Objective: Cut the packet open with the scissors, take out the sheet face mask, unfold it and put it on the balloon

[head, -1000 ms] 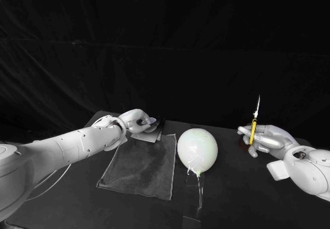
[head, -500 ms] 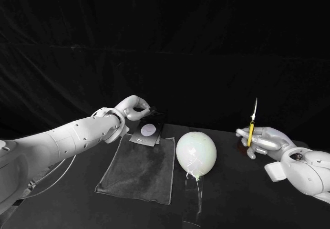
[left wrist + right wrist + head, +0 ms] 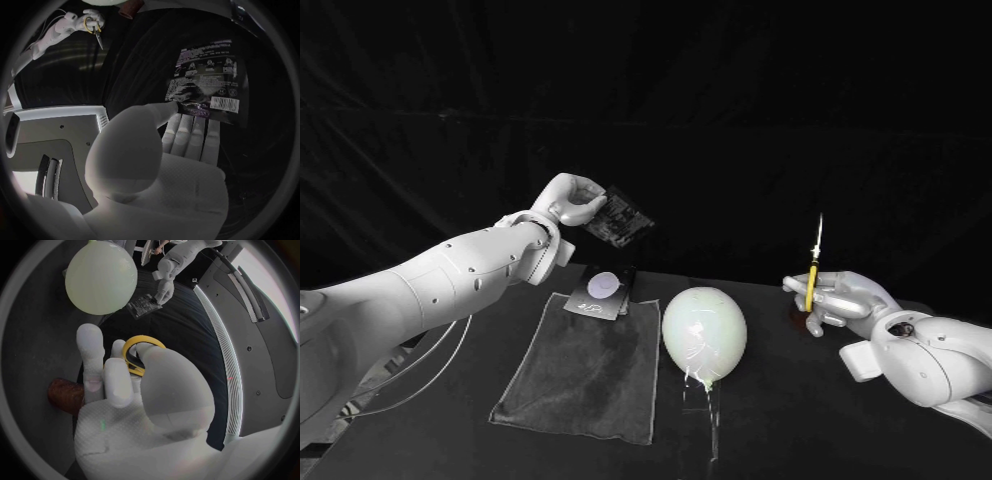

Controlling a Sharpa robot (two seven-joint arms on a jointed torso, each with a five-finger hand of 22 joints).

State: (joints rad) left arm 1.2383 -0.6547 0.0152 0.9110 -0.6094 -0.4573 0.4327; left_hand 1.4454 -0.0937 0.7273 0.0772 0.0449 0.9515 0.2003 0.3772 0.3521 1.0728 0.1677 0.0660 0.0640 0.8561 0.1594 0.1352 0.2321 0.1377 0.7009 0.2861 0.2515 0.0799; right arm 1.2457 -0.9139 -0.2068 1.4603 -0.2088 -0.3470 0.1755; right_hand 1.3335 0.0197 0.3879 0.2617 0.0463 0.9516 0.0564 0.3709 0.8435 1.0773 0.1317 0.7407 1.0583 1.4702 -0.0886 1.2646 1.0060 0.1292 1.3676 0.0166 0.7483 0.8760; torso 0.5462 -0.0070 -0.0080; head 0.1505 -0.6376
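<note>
Packet point(image 3: 620, 217) lifted higher, dark, fine print, in left hand point(image 3: 570, 200)

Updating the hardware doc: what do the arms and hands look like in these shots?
The left arm and right arm are smooth, rounded white shells that get bulkier toward the body. The left hand and right hand are silver and many-fingered, with rounded segments and a broad palm. A thin pale cable loops below the left arm. I can make out no markings.

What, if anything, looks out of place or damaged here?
Nothing damaged or spilled. One oddity: a spare packet lies at the grey cloth's far edge while the left robot hand holds another packet aloft.
</note>
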